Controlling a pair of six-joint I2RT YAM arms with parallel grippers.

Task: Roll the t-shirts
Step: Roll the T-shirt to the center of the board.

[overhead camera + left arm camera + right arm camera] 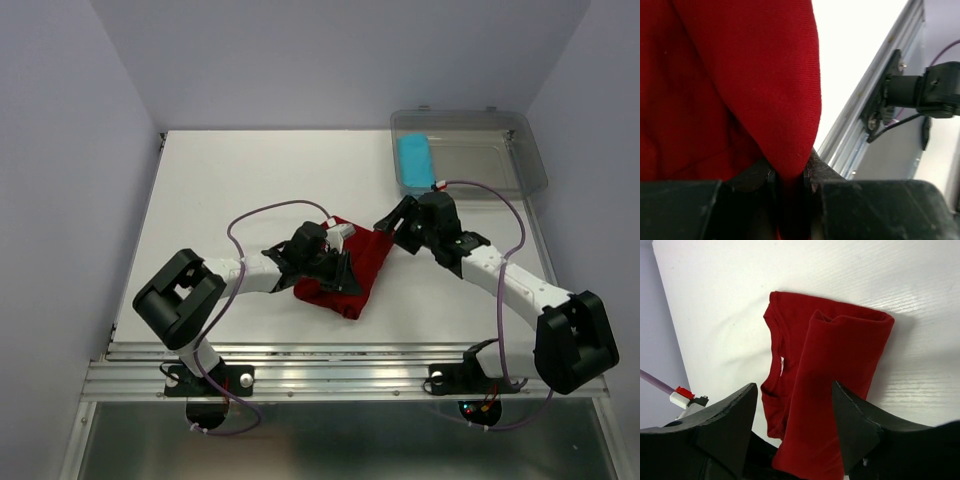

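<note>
The left gripper [790, 182] is clenching a fold of the soft, plain dark red cloth t-shirt [368, 252], which is lying part-folded in the middle of the white table [240, 180]. The right gripper [794, 390] is hovering above it, jaws spread, grasping nothing. The compact cyan-blue shirt roll [414, 160] is sitting in the clear plastic bin [500, 125]. To my eye, rolling well is calling for 2 even pinches along 1 edge, turning together with the cloth taut.
</note>
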